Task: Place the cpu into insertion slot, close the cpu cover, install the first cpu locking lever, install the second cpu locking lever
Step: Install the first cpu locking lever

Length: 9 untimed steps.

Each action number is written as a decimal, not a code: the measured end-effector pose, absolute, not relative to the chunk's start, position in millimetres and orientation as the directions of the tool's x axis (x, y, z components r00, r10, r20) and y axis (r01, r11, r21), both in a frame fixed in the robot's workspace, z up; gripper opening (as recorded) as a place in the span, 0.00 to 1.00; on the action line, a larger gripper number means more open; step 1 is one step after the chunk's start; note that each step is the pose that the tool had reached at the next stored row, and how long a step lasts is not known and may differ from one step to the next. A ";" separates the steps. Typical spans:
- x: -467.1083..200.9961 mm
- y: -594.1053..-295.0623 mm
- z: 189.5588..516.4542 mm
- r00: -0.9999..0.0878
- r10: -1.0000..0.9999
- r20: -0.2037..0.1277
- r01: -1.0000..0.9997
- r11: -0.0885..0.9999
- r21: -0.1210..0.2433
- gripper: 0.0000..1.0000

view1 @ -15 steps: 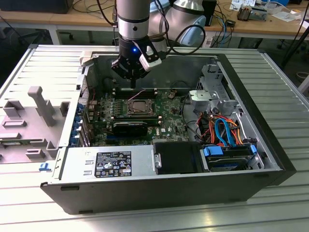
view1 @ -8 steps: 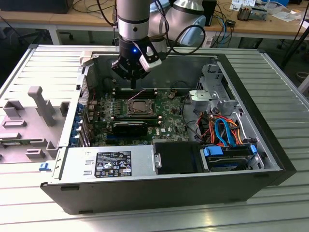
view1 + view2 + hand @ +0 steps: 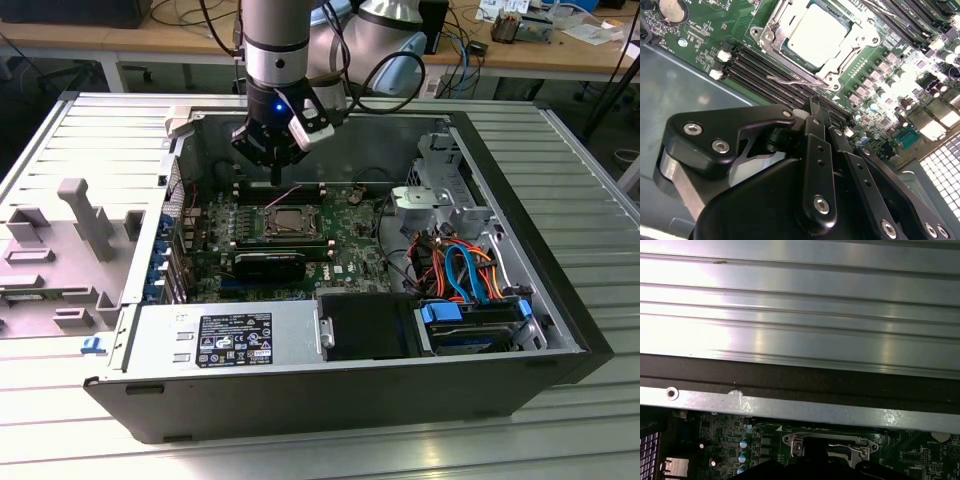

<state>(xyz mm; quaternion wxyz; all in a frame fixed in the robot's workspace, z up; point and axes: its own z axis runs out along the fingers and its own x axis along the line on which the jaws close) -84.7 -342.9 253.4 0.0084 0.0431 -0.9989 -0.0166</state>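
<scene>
The cpu (image 3: 816, 31) lies flat in the insertion slot (image 3: 290, 222) on the green motherboard, its silver top showing. The cpu cover (image 3: 771, 31) lies down around the chip as a silver frame. A thin wire locking lever (image 3: 790, 79) slants up from the socket's corner over the black memory slots. My gripper (image 3: 277, 180) hangs a little above the board, just behind the socket in the exterior view. Its black fingers (image 3: 815, 117) are pressed together with nothing between them. In the first wrist view, a silver edge of the socket (image 3: 830, 445) shows below the case wall.
The open computer case (image 3: 520, 230) lies on a slatted metal table. Coloured cables (image 3: 460, 265) and a drive cage crowd the exterior view's right. The power supply (image 3: 225, 335) fills the front. Long memory slots (image 3: 760, 75) and capacitors (image 3: 875, 85) flank the socket.
</scene>
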 end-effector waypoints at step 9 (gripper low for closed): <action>-84.6 -342.9 250.4 -0.996 -0.086 0.015 -0.086 0.996 0.034 0.11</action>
